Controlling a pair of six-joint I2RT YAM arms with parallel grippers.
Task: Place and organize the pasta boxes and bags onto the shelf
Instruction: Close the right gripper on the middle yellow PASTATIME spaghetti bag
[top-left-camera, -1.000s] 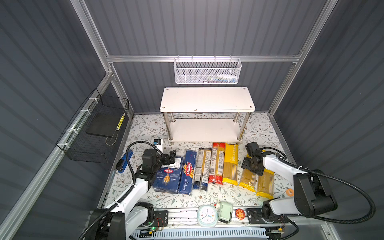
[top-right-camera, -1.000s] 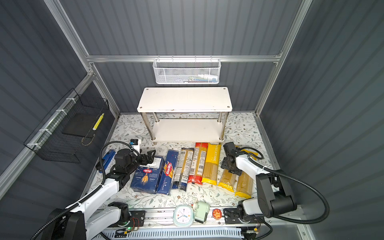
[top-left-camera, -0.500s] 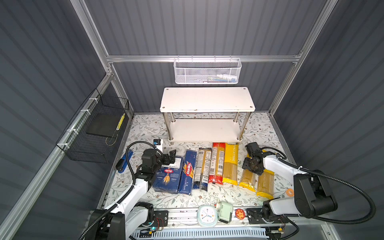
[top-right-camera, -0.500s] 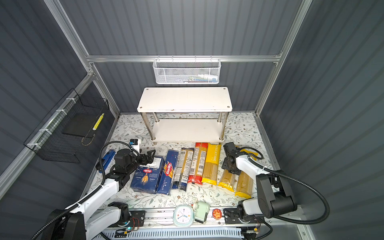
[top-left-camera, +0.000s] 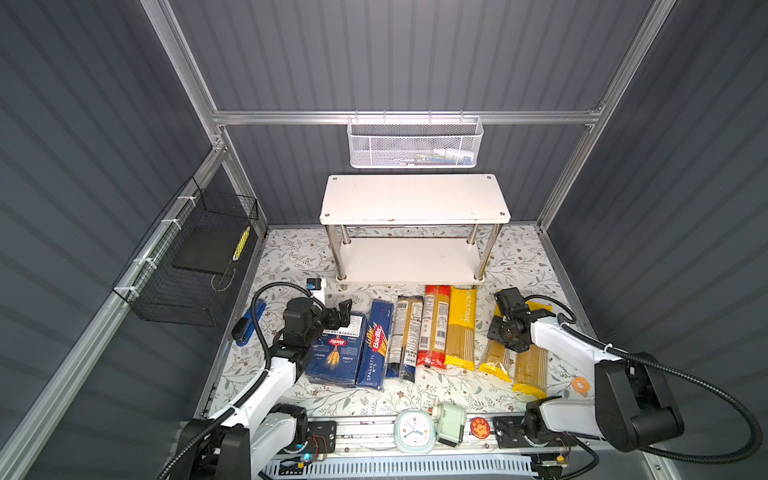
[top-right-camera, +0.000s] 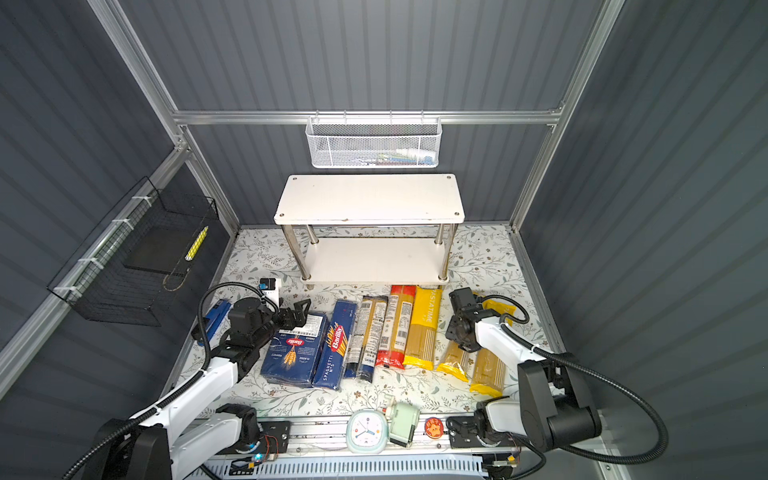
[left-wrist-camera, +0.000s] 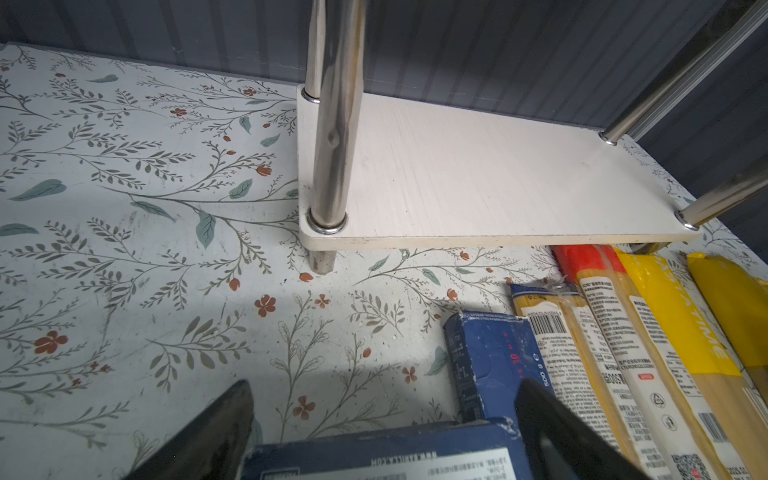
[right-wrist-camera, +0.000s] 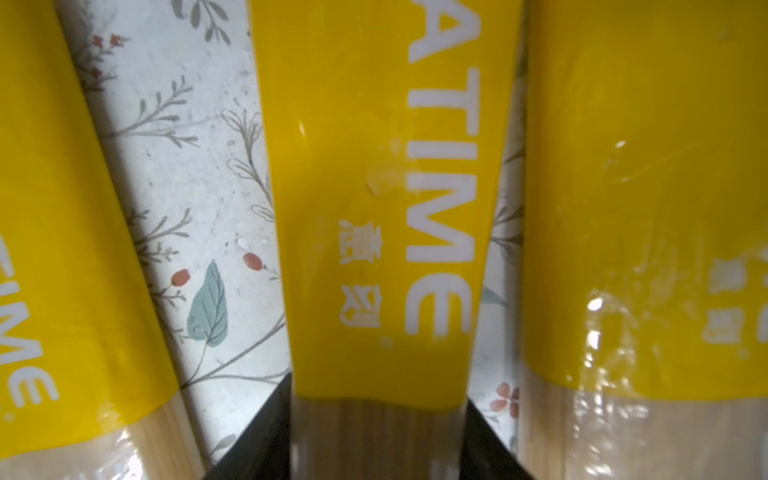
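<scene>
Left to right. My left gripper (left-wrist-camera: 384, 386): jaws apart, at the far end of the wide Barilla box (top-left-camera: 334, 361); contact unclear. My right gripper (right-wrist-camera: 379, 432): jaws pressed on the middle yellow bag (right-wrist-camera: 374, 208), across its width, the only span they fit. Both packs lie flat on the mat (top-left-camera: 291, 266), long axes toward the bare shelf (top-left-camera: 415, 199).

White two-tier shelf (top-left-camera: 415, 199) is standing far centre. Lying flat nearer, left to right: wide blue box (top-left-camera: 336, 361), narrow blue box (top-left-camera: 376, 349), dark-ended bag (top-left-camera: 405, 336), red-ended bag (top-left-camera: 434, 328), first yellow bag (top-left-camera: 461, 332), middle yellow bag (top-left-camera: 495, 362), last yellow bag (top-left-camera: 530, 372).
</scene>
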